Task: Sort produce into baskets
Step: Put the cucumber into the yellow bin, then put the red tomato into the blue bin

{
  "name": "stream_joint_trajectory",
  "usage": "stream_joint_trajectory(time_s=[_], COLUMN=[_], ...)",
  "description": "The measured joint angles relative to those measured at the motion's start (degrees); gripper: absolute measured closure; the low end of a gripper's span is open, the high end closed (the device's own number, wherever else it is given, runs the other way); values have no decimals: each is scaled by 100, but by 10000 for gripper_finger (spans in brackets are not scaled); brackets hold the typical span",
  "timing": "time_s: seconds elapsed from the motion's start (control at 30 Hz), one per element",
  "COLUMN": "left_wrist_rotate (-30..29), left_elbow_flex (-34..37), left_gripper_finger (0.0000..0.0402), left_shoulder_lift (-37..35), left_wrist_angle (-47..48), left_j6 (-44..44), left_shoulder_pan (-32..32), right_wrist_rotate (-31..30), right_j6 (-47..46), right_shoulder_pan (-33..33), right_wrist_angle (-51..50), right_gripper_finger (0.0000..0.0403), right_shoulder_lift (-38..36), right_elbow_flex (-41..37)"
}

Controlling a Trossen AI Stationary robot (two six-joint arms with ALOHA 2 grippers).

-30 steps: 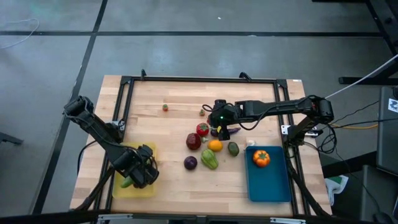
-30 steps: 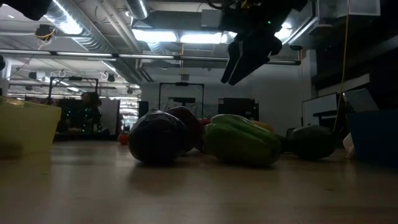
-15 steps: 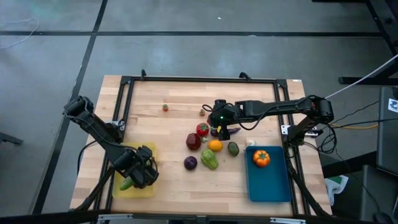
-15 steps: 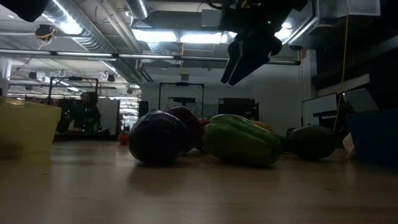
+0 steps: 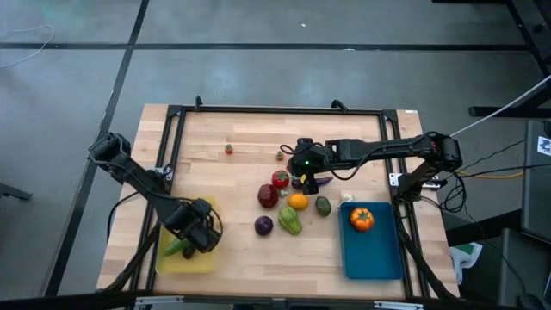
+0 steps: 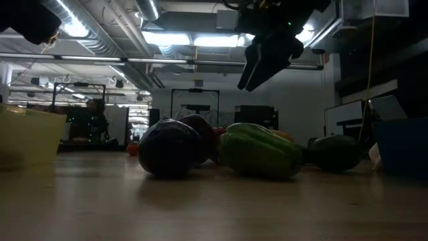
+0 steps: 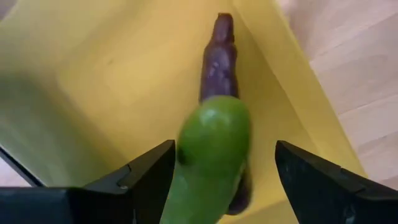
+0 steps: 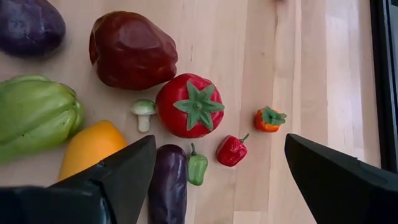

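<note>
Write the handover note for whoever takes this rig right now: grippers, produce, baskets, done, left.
Left gripper: open over the yellow basket, green cucumber between its fingers but apparently released, lying on a purple eggplant in that basket.
Right gripper: open, holding nothing, hovering above the pile at mid-table.
Blue basket: holds one orange pepper.
Done: three pieces in baskets.
Left on the table: red tomato, dark red apple, green pepper, orange, avocado, round purple piece, another eggplant and several small pieces.
</note>
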State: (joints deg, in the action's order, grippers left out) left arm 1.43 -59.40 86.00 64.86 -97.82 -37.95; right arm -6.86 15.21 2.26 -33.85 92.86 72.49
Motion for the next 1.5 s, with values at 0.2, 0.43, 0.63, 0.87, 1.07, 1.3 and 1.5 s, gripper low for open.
stream_joint_trajectory(time_s=[0.2, 0.43, 0.63, 0.87, 1.07, 1.3, 1.5], left_wrist_rotate=[-31, -420, -536, -602, -666, -823, -835], left_elbow_flex=[-6, -153, -164, -168, -168, -168, -168], left_gripper_finger=[136, 137, 137, 137, 137, 137, 137], left_shoulder_lift=[-35, -39, -39, -39, -39, -39, -39], left_wrist_angle=[0, 9, 8, -42, -104, -127, -129], left_j6=[357, 652, 674, 695, 691, 689, 690], left_shoulder_pan=[139, 257, 313, 312, 314, 314, 314], right_wrist_rotate=[212, 458, 754, 755, 753, 874, 1803], right_j6=[48, 605, 943, 1244, 1275, 1339, 1216], right_shoulder_pan=[0, 0, 0, 2, 67, 377, 633], right_wrist_angle=[72, 411, 605, 883, 980, 1097, 1095], right_gripper_finger=[52, 52, 52, 52, 52, 52, 52], right_shoulder_lift=[0, 0, 43, 587, 1129, 1407, 1525], right_elbow_flex=[0, -2, -2, -2, -6, -7, -4])
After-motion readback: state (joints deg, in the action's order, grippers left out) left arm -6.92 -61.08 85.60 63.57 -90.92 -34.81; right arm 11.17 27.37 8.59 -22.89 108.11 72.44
